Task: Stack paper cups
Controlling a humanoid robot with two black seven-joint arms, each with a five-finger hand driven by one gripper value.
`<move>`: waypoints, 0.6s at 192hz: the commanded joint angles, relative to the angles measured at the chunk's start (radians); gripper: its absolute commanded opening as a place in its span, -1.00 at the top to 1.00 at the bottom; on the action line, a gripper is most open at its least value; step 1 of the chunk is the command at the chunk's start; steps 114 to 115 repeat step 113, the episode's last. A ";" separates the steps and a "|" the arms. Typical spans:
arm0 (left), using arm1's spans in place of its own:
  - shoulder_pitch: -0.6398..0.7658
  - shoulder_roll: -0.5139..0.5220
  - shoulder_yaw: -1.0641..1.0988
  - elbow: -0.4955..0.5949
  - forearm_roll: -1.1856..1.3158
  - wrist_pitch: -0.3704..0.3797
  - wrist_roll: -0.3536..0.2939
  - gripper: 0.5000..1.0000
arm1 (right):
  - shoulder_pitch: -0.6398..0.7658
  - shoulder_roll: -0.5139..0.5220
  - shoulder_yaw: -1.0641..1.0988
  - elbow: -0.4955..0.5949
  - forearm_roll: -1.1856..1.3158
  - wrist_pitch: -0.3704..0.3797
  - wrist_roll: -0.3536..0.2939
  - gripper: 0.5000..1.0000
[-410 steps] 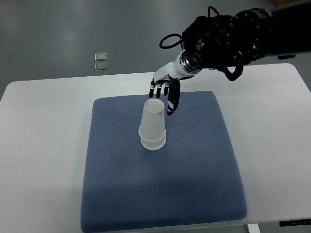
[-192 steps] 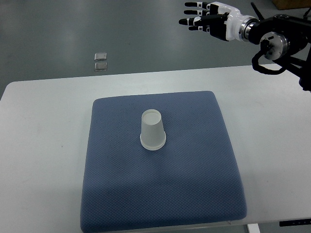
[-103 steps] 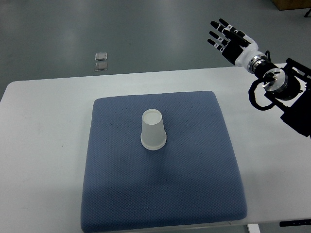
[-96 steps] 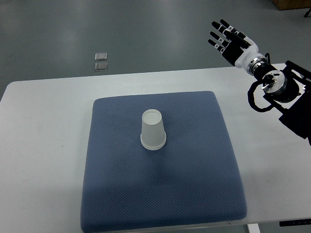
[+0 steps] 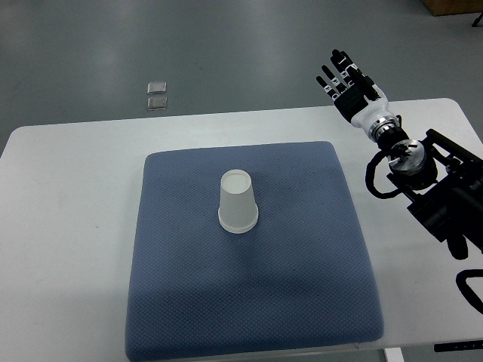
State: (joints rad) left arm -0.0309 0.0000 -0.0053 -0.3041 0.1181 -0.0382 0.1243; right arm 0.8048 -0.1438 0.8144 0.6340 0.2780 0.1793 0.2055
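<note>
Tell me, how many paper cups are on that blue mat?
1 stack shows, upside down near the blue mat's middle. A doubled rim at its base suggests two nested cups; more may hide inside.

Table (image 5: pixel 75 196): white, with rounded far corners; it spans nearly the full width of the view.
Mat (image 5: pixel 302 286): blue, textured, roughly square with rounded corners; it lies flat on the middle of the table, its near edge close to the table's near edge.
Floor (image 5: pixel 226 53): grey and smooth, beyond the table's far edge.
Floor plates (image 5: pixel 157 96): two small, pale squares, one just behind the other, on the floor near the table's far left.
</note>
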 commanded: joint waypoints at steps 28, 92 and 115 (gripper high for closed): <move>0.000 0.000 -0.005 0.005 0.000 0.000 0.000 -1.00 | -0.044 0.012 0.000 -0.023 0.000 0.063 0.000 -0.69; -0.001 0.000 -0.010 0.014 -0.002 0.001 0.000 -1.00 | -0.046 0.029 -0.001 -0.039 -0.013 0.078 0.000 -0.69; -0.001 0.000 -0.010 0.033 -0.002 0.001 0.000 -1.00 | -0.046 0.032 -0.003 -0.039 -0.016 0.078 0.000 -0.69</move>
